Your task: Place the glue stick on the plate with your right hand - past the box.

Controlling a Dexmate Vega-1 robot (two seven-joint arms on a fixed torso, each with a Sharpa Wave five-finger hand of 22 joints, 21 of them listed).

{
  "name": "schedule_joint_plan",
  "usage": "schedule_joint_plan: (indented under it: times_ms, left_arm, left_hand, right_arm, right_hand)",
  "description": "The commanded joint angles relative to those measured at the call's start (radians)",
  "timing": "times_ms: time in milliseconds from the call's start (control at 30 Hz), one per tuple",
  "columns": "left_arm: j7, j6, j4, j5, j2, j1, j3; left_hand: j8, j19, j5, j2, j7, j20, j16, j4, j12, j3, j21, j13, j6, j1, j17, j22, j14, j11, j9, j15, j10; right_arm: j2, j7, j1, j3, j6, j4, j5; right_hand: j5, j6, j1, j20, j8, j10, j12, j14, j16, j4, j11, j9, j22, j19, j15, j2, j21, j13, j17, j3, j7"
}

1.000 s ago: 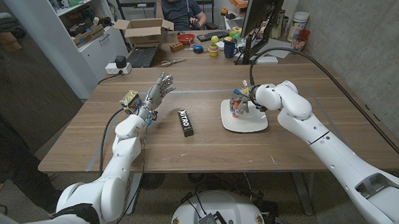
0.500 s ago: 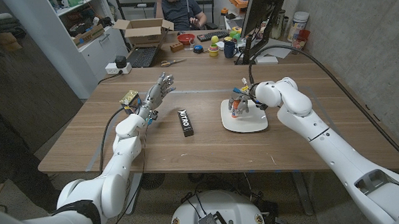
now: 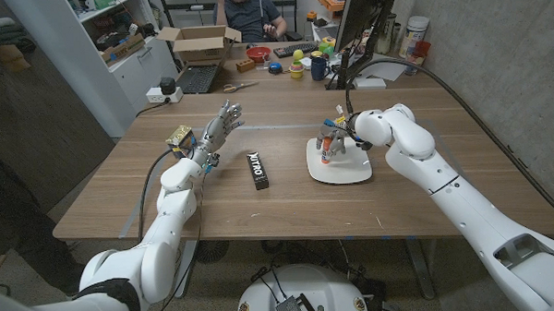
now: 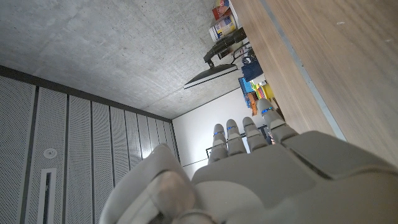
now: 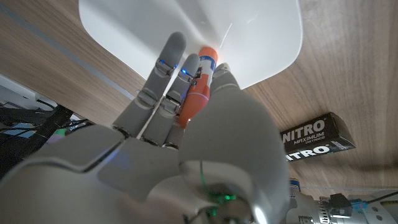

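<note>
My right hand (image 3: 334, 137) hovers over the far left part of the white plate (image 3: 349, 172) and grips the orange glue stick (image 3: 326, 152), whose tip points down at the plate. In the right wrist view the glue stick (image 5: 198, 87) sits between the fingers (image 5: 163, 74) of my right hand, standing on the plate (image 5: 249, 31). The black NITRO box (image 3: 258, 170) lies left of the plate on the table; it is also in the right wrist view (image 5: 314, 140). My left hand (image 3: 217, 130) is raised at the table's left with fingers spread, holding nothing.
A small yellow patterned box (image 3: 179, 138) sits beside my left forearm. A cardboard box (image 3: 196, 43), a laptop (image 3: 199, 79), scissors and small toys crowd the far desk, where a person sits. A monitor (image 3: 357, 23) stands at the back right. Cables run behind my right arm.
My right hand has shifted slightly with the glue stick over the plate's far left part. The left arm has stayed still.
</note>
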Motion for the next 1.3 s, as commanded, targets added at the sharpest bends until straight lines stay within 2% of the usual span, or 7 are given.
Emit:
schedule_joint_plan:
  times_ms: [33, 267, 567, 900, 1300]
  left_arm:
    - [0.006, 0.019, -0.037, -0.009, 0.0, 0.021, 0.002]
    - [0.013, 0.019, -0.039, -0.01, 0.003, 0.022, 0.007]
    - [0.008, 0.016, -0.025, -0.012, 0.005, 0.013, 0.01]
    - [0.007, 0.016, -0.025, -0.01, 0.006, 0.012, 0.01]
    - [0.014, 0.02, -0.037, -0.007, 0.007, 0.018, 0.014]
  left_hand:
    - [-0.001, -0.001, 0.008, -0.01, 0.001, 0.005, 0.002, -0.001, 0.002, -0.006, 0.0, 0.004, -0.004, 0.0, 0.003, 0.004, -0.01, 0.0, 0.006, 0.003, 0.002]
    - [0.0, -0.002, 0.009, -0.01, 0.001, 0.006, 0.002, -0.001, 0.002, -0.008, -0.001, 0.004, -0.005, 0.0, 0.003, 0.004, -0.01, 0.001, 0.006, 0.004, 0.001]
    - [0.0, -0.001, 0.009, -0.011, 0.002, 0.007, 0.002, -0.001, 0.002, -0.01, -0.001, 0.004, -0.005, 0.0, 0.003, 0.004, -0.01, 0.002, 0.006, 0.004, 0.0]
    - [0.001, -0.001, 0.01, -0.011, 0.002, 0.006, 0.003, -0.001, 0.002, -0.012, -0.002, 0.004, -0.005, 0.0, 0.003, 0.004, -0.011, 0.001, 0.006, 0.004, 0.0]
    - [0.001, -0.001, 0.011, -0.011, 0.002, 0.006, 0.003, -0.001, 0.003, -0.014, -0.003, 0.004, -0.006, 0.001, 0.003, 0.005, -0.011, 0.0, 0.006, 0.004, 0.001]
  right_arm:
    - [0.001, -0.011, -0.01, 0.016, 0.007, -0.018, 0.01]
    - [0.004, -0.017, -0.01, 0.021, 0.01, -0.024, 0.007]
    - [0.005, -0.046, -0.016, 0.036, 0.022, -0.037, 0.01]
    - [0.007, -0.039, -0.014, 0.044, 0.024, -0.048, 0.014]
    - [0.008, -0.048, -0.024, 0.071, 0.029, -0.072, 0.029]
  right_hand:
    - [0.005, -0.015, -0.024, -0.11, 0.006, -0.012, -0.001, -0.008, 0.003, 0.008, 0.004, -0.001, 0.001, 0.002, -0.041, -0.001, -0.004, 0.0, 0.005, -0.009, 0.002]
    - [0.006, -0.017, -0.04, -0.109, 0.011, -0.009, 0.004, -0.012, 0.005, 0.016, 0.003, -0.001, -0.002, -0.002, -0.042, -0.002, -0.01, -0.001, 0.006, -0.017, 0.003]
    - [0.009, -0.013, -0.045, -0.112, 0.016, 0.001, 0.011, -0.012, 0.008, 0.019, 0.002, -0.002, -0.004, -0.003, -0.044, 0.002, -0.016, -0.002, 0.008, -0.02, 0.01]
    - [0.012, -0.014, -0.049, -0.111, 0.019, 0.006, 0.017, -0.005, 0.014, 0.022, 0.004, -0.003, -0.004, 0.004, -0.047, 0.008, -0.019, -0.003, 0.01, -0.021, 0.017]
    - [0.012, -0.024, -0.077, -0.109, 0.019, 0.002, 0.019, -0.004, 0.015, 0.034, 0.01, -0.004, -0.003, 0.012, -0.044, -0.001, -0.021, -0.007, 0.01, -0.038, 0.025]
